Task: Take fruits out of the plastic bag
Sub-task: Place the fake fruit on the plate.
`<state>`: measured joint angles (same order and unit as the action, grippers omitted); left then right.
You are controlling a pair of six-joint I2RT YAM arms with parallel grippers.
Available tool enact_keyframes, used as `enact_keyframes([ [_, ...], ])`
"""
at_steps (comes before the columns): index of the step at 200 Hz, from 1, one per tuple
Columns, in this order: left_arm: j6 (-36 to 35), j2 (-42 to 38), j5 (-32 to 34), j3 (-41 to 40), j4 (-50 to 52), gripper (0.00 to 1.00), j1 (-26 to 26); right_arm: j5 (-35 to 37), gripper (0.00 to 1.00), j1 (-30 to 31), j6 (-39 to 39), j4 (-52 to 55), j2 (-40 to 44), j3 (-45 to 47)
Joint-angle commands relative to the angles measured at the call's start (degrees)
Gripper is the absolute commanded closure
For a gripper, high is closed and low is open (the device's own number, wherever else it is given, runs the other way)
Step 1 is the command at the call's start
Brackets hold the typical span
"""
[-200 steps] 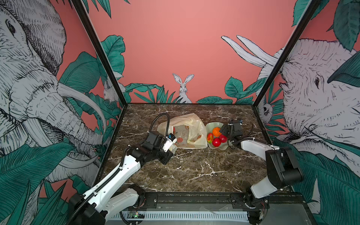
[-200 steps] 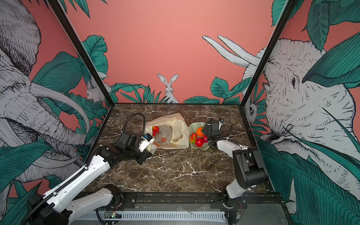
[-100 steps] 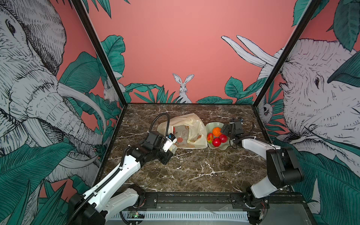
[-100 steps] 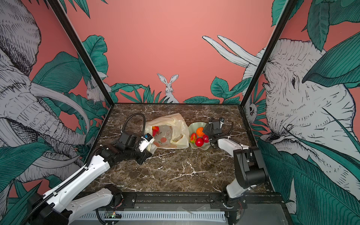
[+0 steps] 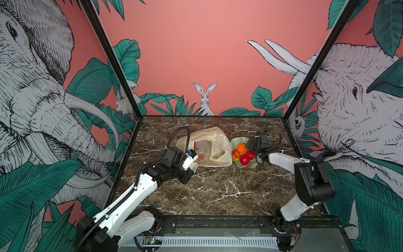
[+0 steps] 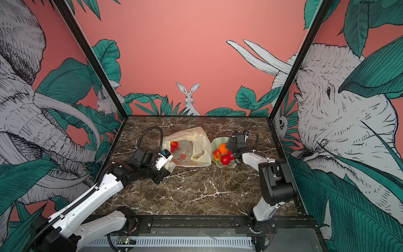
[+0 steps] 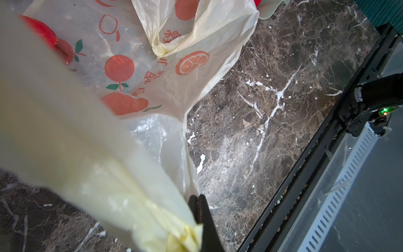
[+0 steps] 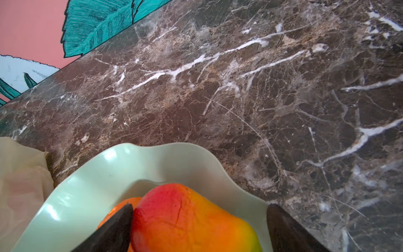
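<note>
Toward the left side of the dark marble tabletop [image 5: 218,192], the left gripper [image 7: 197,199] has its black fingers pressed together on a bunched edge of the thin, pale-yellow printed plastic bag [image 5: 214,144], holding it up off the stone. The bag lies toward the far edge, near the middle, and 1 round red fruit [image 6: 174,144] shows inside it at its left end. Just to its right sits a pale green wavy-rimmed dish [image 5: 239,140] with 4 fruits in it, among them a round orange [image 5: 242,148].

Over the dish, the right gripper [image 8: 200,206] has its jaws spread around a red-yellow oval fruit [image 8: 192,218], with a gap at one finger. I'd call this the letting-go of a delivered fruit. Next, that arm needs to lift clear and reach into the bag's held-open mouth for the red one without snagging the film.
</note>
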<state>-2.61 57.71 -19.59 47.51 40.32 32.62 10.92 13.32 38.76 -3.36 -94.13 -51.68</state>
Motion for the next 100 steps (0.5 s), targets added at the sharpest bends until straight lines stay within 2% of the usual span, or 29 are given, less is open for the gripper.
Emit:
enact_keyframes([
  [1, -0.73, -0.04, -0.80, -0.15, -0.20, 1.00, -0.26, -2.71, 0.05, -0.05, 0.16, -0.64, 0.67, 0.45],
  [100, -0.68, 0.23, -0.88, -0.15, -0.16, 1.00, -0.15, -11.79, 0.04, -0.08, 1.23, 1.79, 5.21, 1.66],
])
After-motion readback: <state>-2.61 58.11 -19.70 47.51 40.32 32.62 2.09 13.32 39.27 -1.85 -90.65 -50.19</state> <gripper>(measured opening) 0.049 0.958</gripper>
